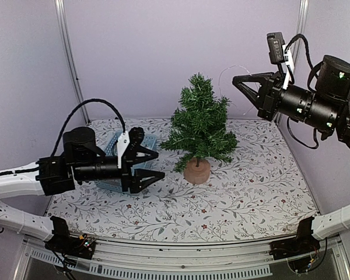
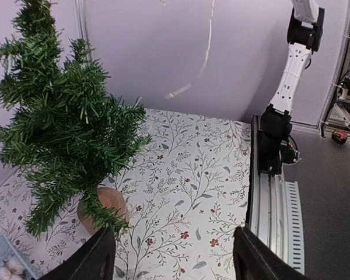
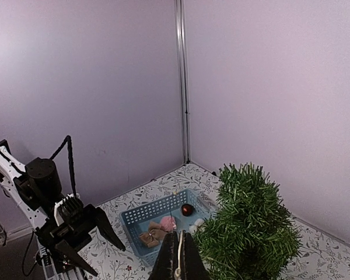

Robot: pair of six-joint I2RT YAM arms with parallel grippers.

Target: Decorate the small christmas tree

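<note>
1. The left gripper (image 1: 160,163) has its jaws wide apart with nothing between them; the small christmas tree (image 1: 199,122) stands just ahead of it, slightly to its left.
2. The right gripper (image 3: 178,248) has its fingers pressed together, seemingly pinching a thin wire (image 2: 207,41); the tree sits below and ahead of it.
3. The tree is probably light and easy to tip; its bristly branches should bend and spring back; steady it by the trunk or round base (image 1: 196,171), not the foliage.

Bristly small christmas tree (image 1: 199,119) on smooth wooden base (image 1: 196,171); matt printed tablecloth (image 1: 251,186); thin pale wire (image 2: 206,46).
</note>
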